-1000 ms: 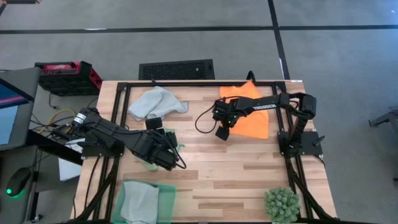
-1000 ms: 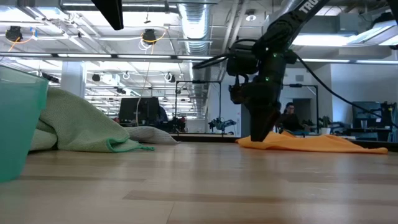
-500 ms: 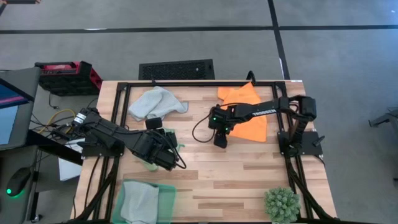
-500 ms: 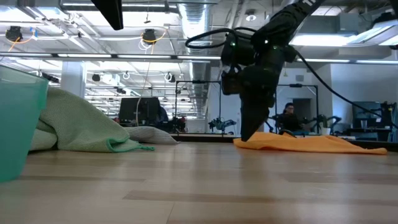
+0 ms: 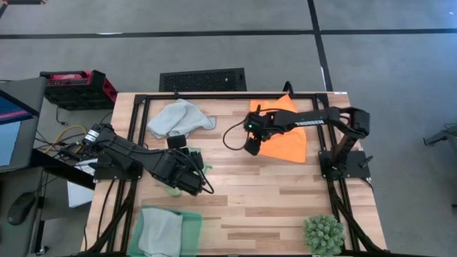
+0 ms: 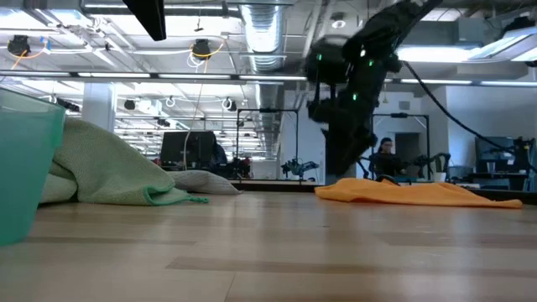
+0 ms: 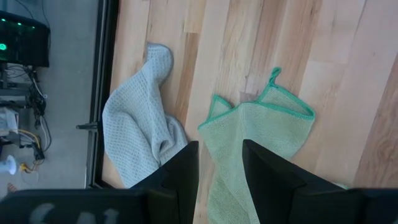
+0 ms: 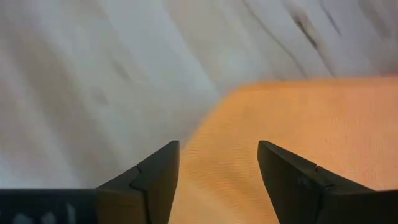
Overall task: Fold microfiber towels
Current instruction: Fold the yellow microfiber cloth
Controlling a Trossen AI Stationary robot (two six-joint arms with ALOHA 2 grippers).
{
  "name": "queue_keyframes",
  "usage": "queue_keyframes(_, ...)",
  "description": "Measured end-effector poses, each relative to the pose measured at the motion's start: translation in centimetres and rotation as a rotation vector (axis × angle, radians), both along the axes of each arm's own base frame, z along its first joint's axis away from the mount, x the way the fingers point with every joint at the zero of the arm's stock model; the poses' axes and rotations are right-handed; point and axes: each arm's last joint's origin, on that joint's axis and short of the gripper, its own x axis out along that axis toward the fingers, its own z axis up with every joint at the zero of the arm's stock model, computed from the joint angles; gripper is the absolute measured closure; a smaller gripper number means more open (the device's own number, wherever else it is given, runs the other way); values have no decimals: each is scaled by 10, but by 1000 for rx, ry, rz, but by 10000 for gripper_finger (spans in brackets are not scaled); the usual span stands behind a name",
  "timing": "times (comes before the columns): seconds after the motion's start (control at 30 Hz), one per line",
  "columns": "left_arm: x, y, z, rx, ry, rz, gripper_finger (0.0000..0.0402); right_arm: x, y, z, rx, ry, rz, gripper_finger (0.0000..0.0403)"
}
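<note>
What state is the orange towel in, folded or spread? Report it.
Spread, apparently: the orange towel lies as a flat sheet on the table. The open right gripper hovers at its corner.

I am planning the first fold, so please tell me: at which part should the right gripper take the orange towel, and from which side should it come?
Probably the orange towel's corner nearest the table's middle. The open right gripper already hangs above that corner with bare wood just beyond, so it could come straight down there. The cloth lies flat, so the corner gives a free edge to pinch.
</note>
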Motion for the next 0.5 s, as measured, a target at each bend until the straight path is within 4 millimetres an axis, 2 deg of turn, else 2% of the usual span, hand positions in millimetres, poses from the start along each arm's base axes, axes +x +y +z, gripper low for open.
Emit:
queue_keyframes(0.23, 0, 0, 0, 0, 0, 0, 285, -1, -16, -31, 31, 102, -45, 163)
queue_keyframes(0.5, 0, 0, 0, -1, 0, 0, 285, 4, -11, -36, 61, 96, -13, 163)
